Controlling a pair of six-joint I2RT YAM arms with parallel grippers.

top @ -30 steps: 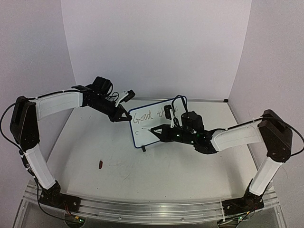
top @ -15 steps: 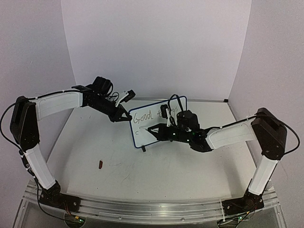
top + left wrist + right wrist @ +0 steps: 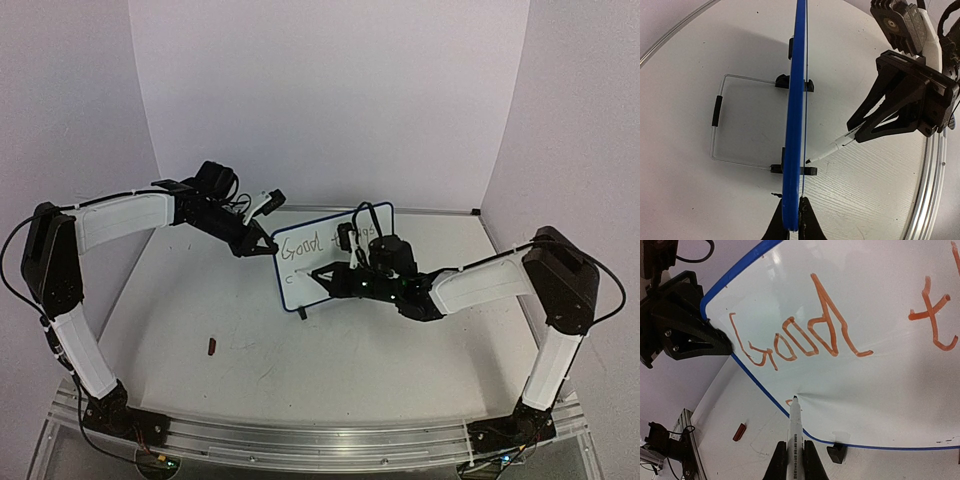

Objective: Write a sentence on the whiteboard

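Fingers of my right gripper are clamped on a slim white marker, whose black tip touches the small rounded-corner whiteboard just ahead of me, close inside its blue left rim. My left gripper pinches the board's side edge, beyond and to my left. Bare white surface lies right of the tip. Above it, the handwritten orange sentence begins "Good t".
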